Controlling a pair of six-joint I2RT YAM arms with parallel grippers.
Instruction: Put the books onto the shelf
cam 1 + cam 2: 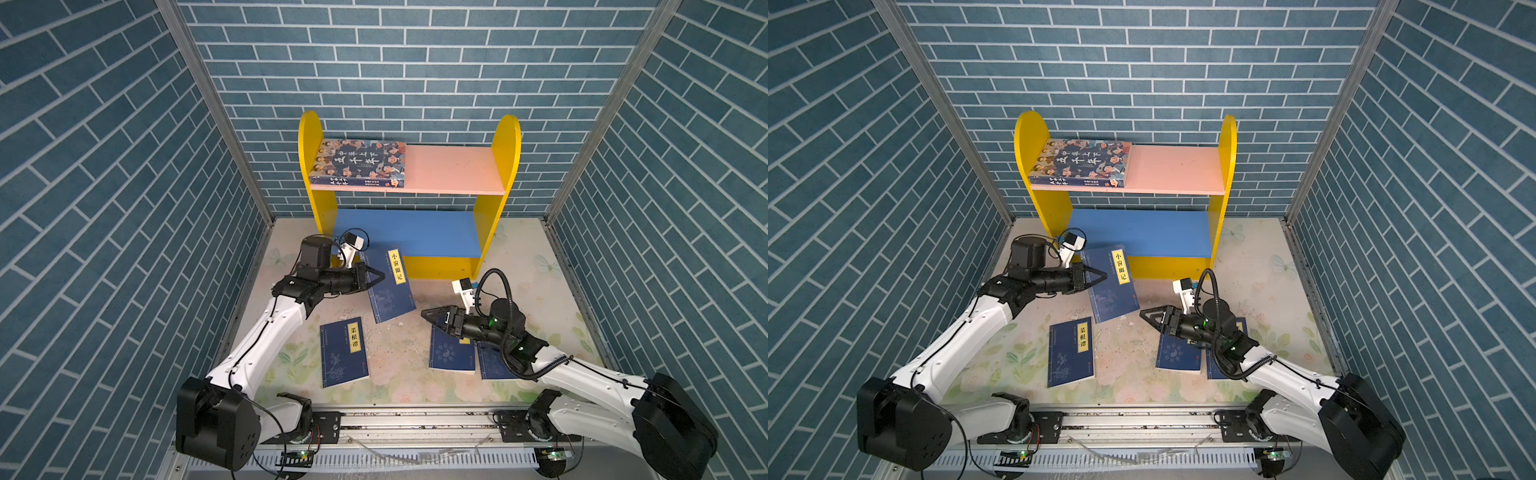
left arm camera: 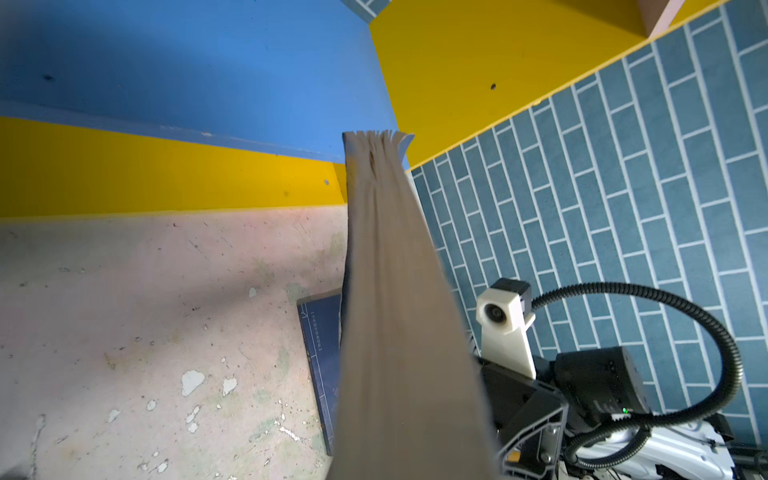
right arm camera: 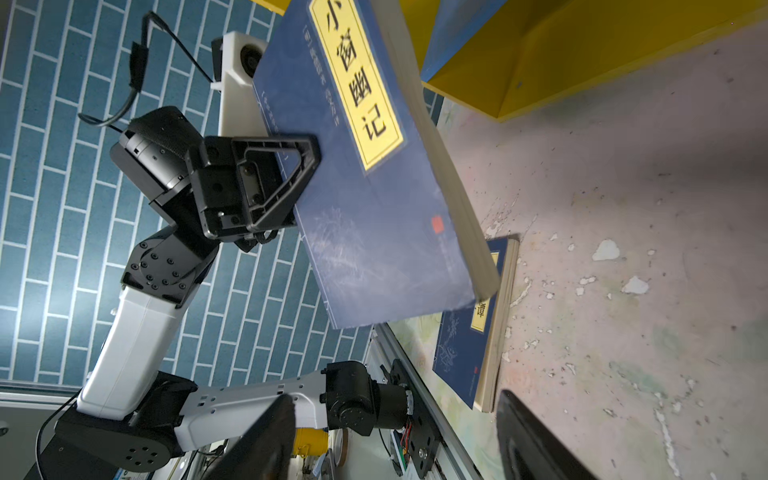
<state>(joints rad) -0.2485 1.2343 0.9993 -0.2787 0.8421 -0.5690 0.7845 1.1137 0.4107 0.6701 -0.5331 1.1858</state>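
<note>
held book: i see it clamped in my left pincer, tilted just before the shelf
right pincer: spread wide, hovering before that shelf

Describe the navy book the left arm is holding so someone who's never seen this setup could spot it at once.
Find the yellow-sided shelf at the back wall, then look in front of the left end of its blue lower board. The held navy book is there, pinched at one edge by the left gripper. It alone is off the tabletop; the other navy books lie flat.
</note>
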